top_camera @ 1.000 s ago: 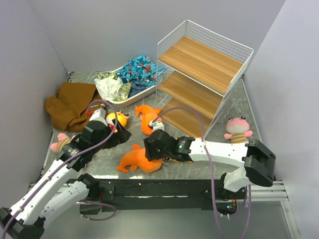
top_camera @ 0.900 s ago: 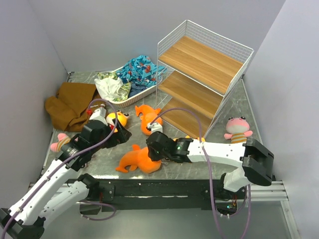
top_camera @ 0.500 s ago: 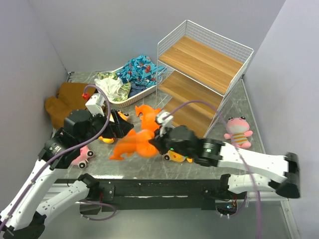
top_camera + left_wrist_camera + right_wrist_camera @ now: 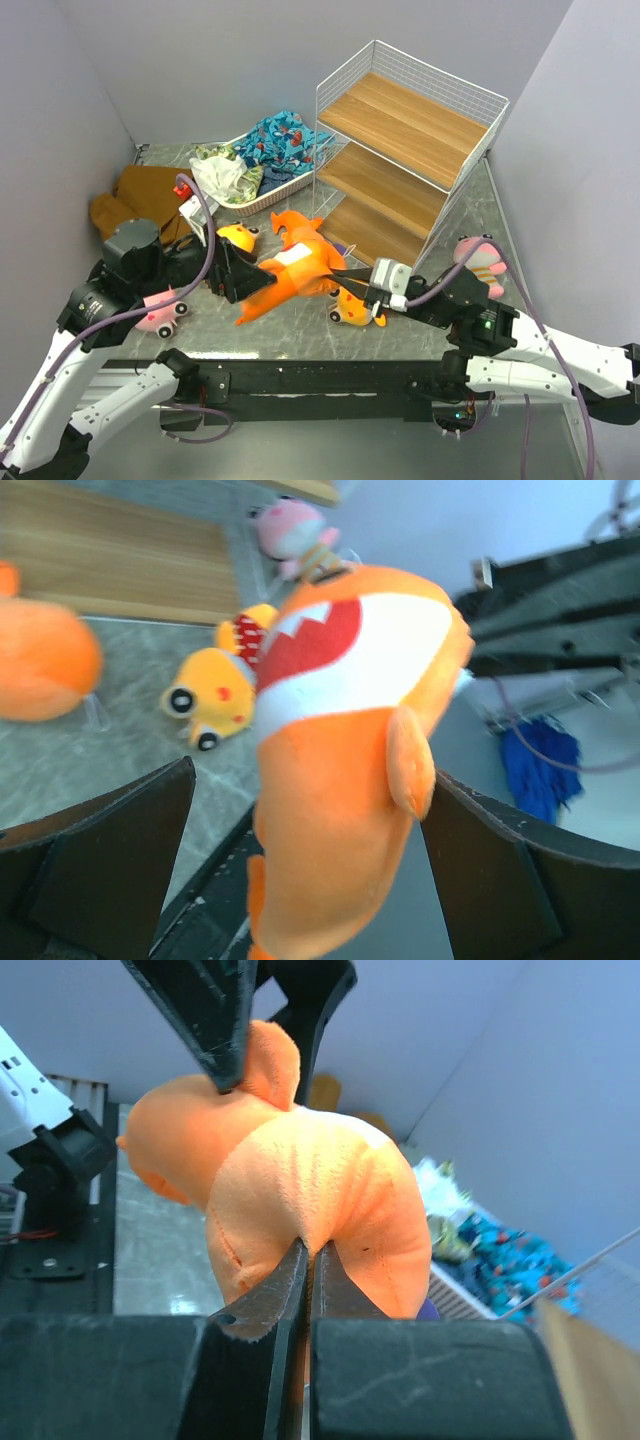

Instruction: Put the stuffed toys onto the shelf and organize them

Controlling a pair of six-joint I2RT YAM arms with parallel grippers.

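The orange shark plush (image 4: 292, 268) is held clear of the table near the middle of the top view. This is judged to be a carry toward the shelf (image 4: 405, 130), which stands at about 1 o'clock from it. No toy is seen on the shelf's visible planks. A fold of the plush's orange fabric is pinched tightly between the closed fingers of the right gripper (image 4: 308, 1252), which is applied from 3 o'clock, so the toy's weight is taken there. The left gripper (image 4: 238, 276) is presented from 9 o'clock with its jaws spread wide on either side of the tail end. Contact cannot be confirmed, and it is judged to be placed to steady or receive the toy.

The right arm is stretched from its base at 5 o'clock, with the wrist levelled toward 9 o'clock. The left arm is folded up from 7 o'clock, with the elbow pushed out to the left and the wrist turned toward 3 o'clock. A second shark (image 4: 297, 228) is left on the table at 12 o'clock of the held one, and a yellow-headed doll (image 4: 352, 310) at 5 o'clock.
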